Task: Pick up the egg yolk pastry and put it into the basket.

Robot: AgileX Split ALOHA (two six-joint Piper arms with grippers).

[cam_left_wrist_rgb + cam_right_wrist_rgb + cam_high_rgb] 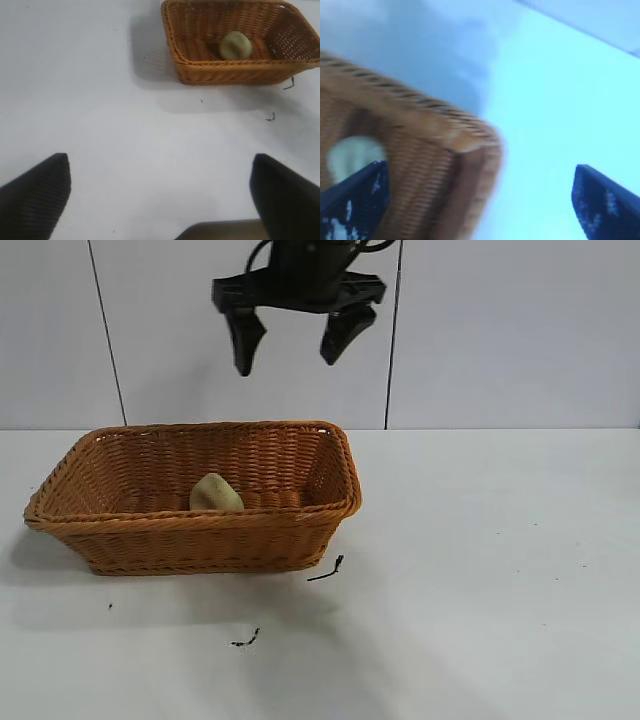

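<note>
Below the right gripper (294,346), whose jaws hang wide and hold nothing, sits the basket (150,540) on the white worktop (500,570). 2 small dark scraps (327,571) lie on the worktop just beside the basket's near wall. No writing shows. Inside the basket, well below the gripper and toward its left finger, rests the pastry (216,493). Far from the basket, the left gripper (160,195) is spread wide over bare worktop.

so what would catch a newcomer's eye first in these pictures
The orange-brown wicker basket on the left half of the white table, with the pale egg yolk pastry lying inside it. Next, the black right claw hanging open and empty above the basket's far right corner.
</note>
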